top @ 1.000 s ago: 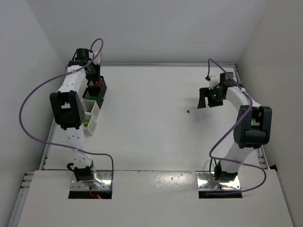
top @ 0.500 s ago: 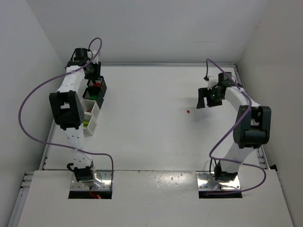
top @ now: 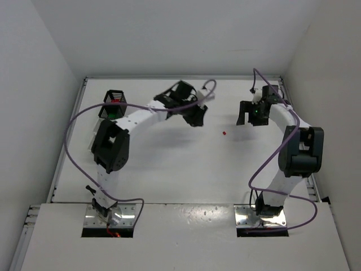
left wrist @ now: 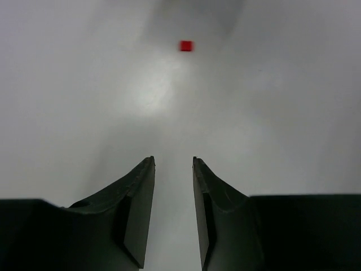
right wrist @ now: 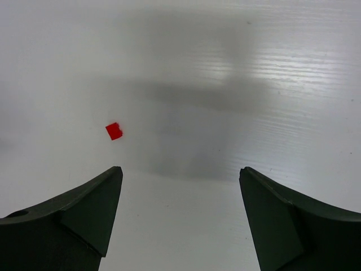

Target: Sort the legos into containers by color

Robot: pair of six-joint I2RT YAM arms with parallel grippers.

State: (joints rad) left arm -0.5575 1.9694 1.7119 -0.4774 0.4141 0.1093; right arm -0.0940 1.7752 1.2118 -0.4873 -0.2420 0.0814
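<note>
Left gripper (top: 196,116) is hanging over the middle-back of the table (top: 169,175), jaws parted by only a narrow gap, nothing sitting between them (the left wrist view is showing bare white surface through the slot). I'm seeing one tiny red lego (top: 224,133) lying flat on the table, by itself, between the two grippers. In the left wrist view the red lego (left wrist: 186,46) is sitting well ahead of the left gripper (left wrist: 172,161), slightly right of the gap's line, not touching anything.

Right gripper (top: 249,116) is hovering near the back right, jaws spread wide and holding nothing. In its wrist view the red lego (right wrist: 114,131) is lying just ahead of the left-hand finger (right wrist: 84,209), off to that side and not centred in the right gripper (right wrist: 179,172).

I'm spotting two black mesh containers (top: 114,97) at the far left edge, one showing red inside, the next showing green. Any bins further along that row are hiding behind the left arm (top: 110,149), so I cannot tell their contents.
</note>
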